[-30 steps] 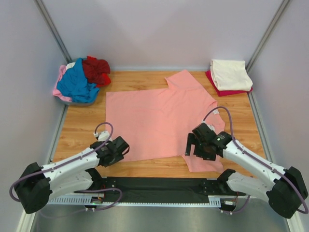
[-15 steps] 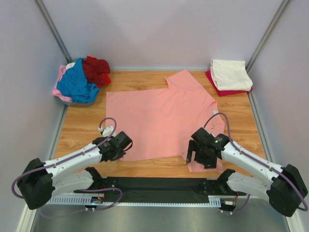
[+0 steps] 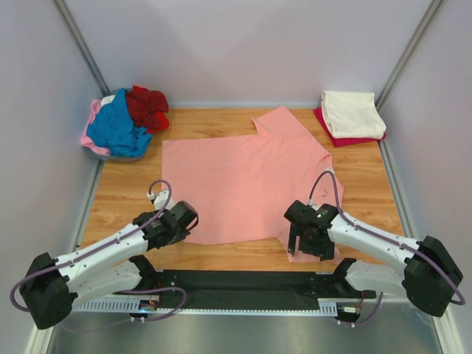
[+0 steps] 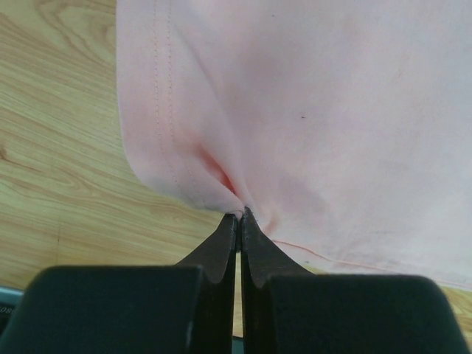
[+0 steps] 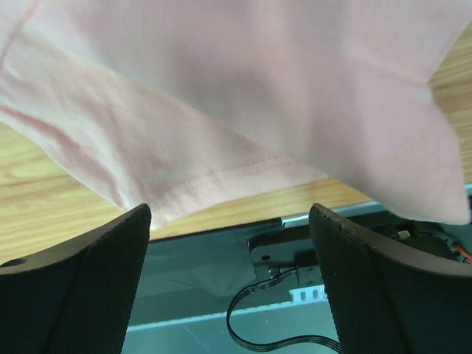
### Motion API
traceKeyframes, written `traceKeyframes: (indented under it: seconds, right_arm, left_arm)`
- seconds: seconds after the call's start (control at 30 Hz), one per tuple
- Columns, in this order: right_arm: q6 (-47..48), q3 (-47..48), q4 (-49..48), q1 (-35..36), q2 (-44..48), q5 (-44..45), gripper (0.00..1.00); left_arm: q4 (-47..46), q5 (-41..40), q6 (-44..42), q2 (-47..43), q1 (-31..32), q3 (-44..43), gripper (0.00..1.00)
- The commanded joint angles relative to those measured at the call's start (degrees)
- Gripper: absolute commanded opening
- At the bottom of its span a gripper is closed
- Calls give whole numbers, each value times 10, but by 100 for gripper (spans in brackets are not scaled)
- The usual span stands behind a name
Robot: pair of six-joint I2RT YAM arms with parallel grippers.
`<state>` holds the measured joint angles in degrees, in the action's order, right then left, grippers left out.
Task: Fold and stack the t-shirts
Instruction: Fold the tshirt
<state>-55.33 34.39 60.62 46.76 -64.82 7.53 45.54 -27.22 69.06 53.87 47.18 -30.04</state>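
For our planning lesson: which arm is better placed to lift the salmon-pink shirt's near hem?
Left, probably: left end effector is shut on the hem of the salmon-pink t-shirt; right end effector is open.

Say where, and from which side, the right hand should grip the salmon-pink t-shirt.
I'd pinch the salmon-pink t-shirt at its near-right sleeve hem, coming from the table's near edge. That stitched hem lies free between the right hand's open fingers, mirroring the left hand's pinch.
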Motion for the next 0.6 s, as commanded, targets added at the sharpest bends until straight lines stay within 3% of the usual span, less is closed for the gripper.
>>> traceKeyframes:
  seconds: [0.0, 0.27, 0.37, 0.47, 0.5, 0.57]
  right_arm:
    - [-26, 20, 13, -10, -13, 80, 89]
    - [-38, -17, -66, -18, -53, 75, 79]
    - [-30, -24, -86, -18, -53, 48, 67]
    - [-27, -51, -124, -17, -58, 5, 49]
    - [-26, -67, -145, -17, -58, -14, 39]
    - [-27, -78, -160, -16, -61, -23, 33]
  left_arm:
    - [6, -20, -9, -17, -2, 7, 0]
    - [4, -20, -8, -25, -2, 19, 0]
    - [6, -22, -10, -22, -2, 13, 0]
    - [8, -25, -14, -21, -2, 7, 0]
    - [7, -25, -14, -20, -2, 6, 0]
    - [6, -25, -16, -18, -2, 4, 0]
